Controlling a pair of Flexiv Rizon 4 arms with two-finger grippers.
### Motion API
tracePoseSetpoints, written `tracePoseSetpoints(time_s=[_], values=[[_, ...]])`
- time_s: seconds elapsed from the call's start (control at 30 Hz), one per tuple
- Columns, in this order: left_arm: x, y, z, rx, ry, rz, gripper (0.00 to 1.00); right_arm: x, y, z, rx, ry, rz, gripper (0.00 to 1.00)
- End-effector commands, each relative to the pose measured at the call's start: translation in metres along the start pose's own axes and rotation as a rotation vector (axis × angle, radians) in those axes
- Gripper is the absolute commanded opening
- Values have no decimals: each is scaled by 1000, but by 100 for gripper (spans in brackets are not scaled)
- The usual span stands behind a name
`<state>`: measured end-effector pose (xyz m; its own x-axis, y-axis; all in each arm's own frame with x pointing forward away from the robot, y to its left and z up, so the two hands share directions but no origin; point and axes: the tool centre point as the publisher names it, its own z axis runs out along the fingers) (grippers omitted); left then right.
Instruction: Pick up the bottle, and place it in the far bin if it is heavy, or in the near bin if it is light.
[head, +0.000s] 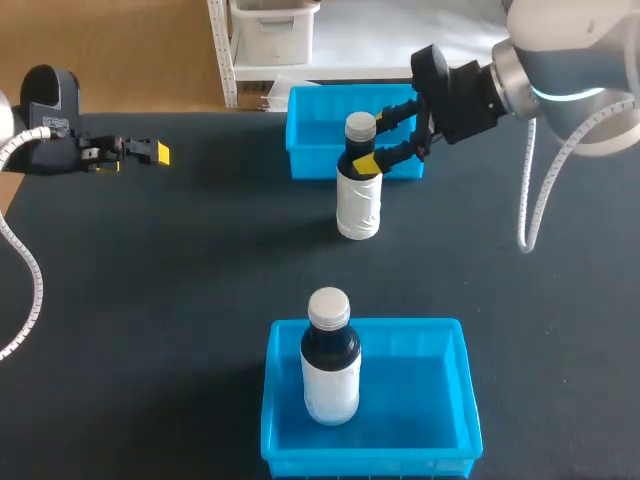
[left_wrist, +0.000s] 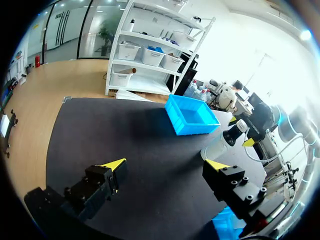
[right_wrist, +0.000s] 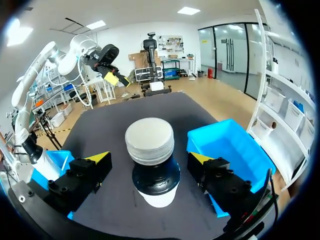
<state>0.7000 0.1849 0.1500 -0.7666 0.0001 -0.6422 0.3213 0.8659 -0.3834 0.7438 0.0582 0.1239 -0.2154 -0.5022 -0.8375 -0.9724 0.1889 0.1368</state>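
Observation:
A bottle (head: 358, 190) with a dark neck, white label and pale cap stands upright on the black table, just in front of the far blue bin (head: 310, 130). My right gripper (head: 384, 138) is open around its neck; in the right wrist view the bottle (right_wrist: 150, 165) sits between the spread fingers of the right gripper (right_wrist: 149, 159), and neither yellow tip touches it. My left gripper (head: 150, 152) rests at the table's far left, open and empty (left_wrist: 166, 164). From it the bottle (left_wrist: 225, 142) and far bin (left_wrist: 190, 115) lie ahead.
A second, similar bottle (head: 330, 365) stands upright in the near blue bin (head: 420, 370) at the table's front, seen also beside my right gripper as the second bottle (right_wrist: 35, 150) in the near bin (right_wrist: 52, 162). Dark table surface spreads between the two bins.

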Motion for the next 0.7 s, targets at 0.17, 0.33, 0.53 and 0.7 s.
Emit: tracePoseSetpoints(time_s=[0.17,0.33,0.53,0.7], values=[[0,0,0,0,0,0,100,-2,-6,8,-3,-9,-6,100],[0,0,0,0,0,0,100,0,-6,10,-6,-12,-6,100],[0,0,0,0,0,0,100,0,-3,9,-14,-20,-8,94],[0,0,0,0,0,0,100,0,-1,9,-19,-22,-10,88]])
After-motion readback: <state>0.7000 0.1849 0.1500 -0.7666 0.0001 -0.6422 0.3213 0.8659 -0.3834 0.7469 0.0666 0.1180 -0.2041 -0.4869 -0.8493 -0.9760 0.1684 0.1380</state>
